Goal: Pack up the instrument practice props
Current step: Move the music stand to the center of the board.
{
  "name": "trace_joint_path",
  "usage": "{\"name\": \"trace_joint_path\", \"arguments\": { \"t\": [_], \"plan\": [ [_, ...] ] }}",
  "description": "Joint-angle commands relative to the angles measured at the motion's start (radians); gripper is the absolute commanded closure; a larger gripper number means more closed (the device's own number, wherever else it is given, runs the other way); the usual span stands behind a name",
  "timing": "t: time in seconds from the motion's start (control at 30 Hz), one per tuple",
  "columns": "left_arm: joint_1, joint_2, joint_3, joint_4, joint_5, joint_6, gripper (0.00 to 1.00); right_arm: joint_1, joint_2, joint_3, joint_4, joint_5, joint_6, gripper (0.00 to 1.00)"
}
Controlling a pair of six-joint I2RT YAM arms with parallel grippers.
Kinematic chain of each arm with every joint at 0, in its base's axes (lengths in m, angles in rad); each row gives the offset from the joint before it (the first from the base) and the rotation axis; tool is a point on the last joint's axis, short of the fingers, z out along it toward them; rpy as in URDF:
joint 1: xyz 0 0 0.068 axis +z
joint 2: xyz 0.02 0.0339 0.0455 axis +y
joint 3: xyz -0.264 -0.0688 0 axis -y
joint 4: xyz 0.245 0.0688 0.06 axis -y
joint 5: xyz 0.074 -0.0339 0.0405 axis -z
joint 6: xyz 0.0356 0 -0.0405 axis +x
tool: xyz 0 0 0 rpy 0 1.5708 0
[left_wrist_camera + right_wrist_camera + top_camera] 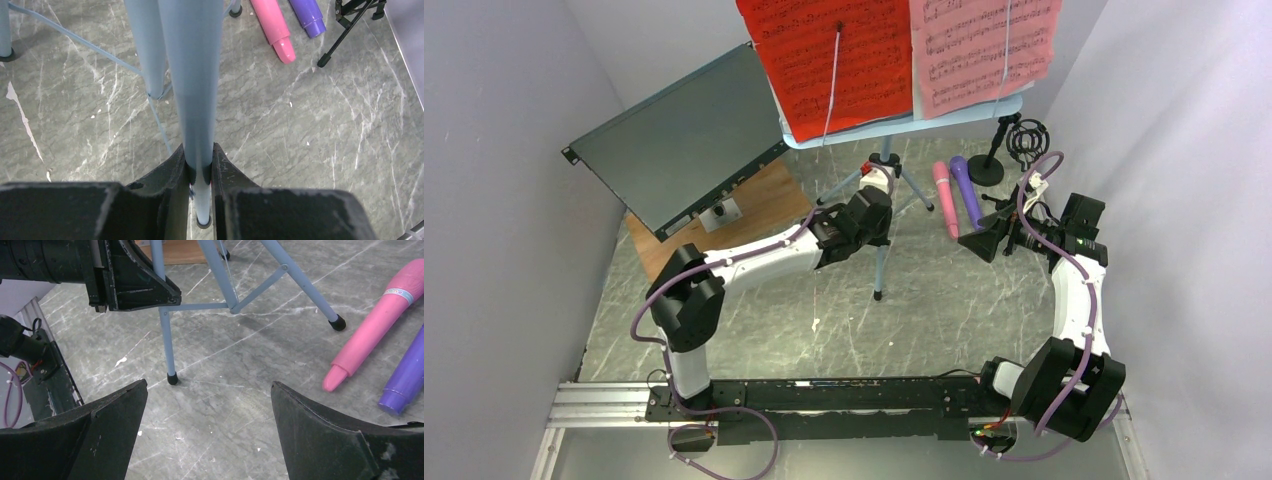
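Music rack (902, 127), light blue, tripod-legged: standing mid-worktop (824, 335), red page (824, 60) and pink page (984, 50) on it.
Left tool (200, 162) clamped narrow on the near leg (192, 90), probably to steady or fold the stand. Right tool (210, 390) spread wide, holding nothing, well above the worktop near the pink microphone (372, 335) and purple microphone (407, 372), likely the next pick.

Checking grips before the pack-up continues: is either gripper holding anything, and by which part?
Left gripper is shut on the near leg of the music rack, partway up. Right gripper is open, holding nothing.
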Motion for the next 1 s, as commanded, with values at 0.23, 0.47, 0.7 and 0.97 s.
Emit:
{"name": "trace_joint_path", "arguments": {
  "t": [0.23,0.47,0.7,0.97],
  "plan": [
    [-0.016,-0.141,-0.074,0.048,0.067,-0.029,0.32,0.004,-0.003,0.007,0.005,-0.012,-0.033,0.04],
    [-0.016,-0.313,-0.262,0.115,0.294,0.097,0.05,0.004,-0.001,0.008,0.002,-0.003,-0.038,0.04],
    [0.018,-0.531,-0.525,0.259,0.549,0.127,0.00,0.004,-0.001,0.030,-0.045,0.020,-0.083,0.03],
    [0.048,-0.700,-0.680,0.298,0.535,0.145,0.01,-0.023,-0.008,0.268,-0.314,0.102,-0.256,0.01]
  ]
}}
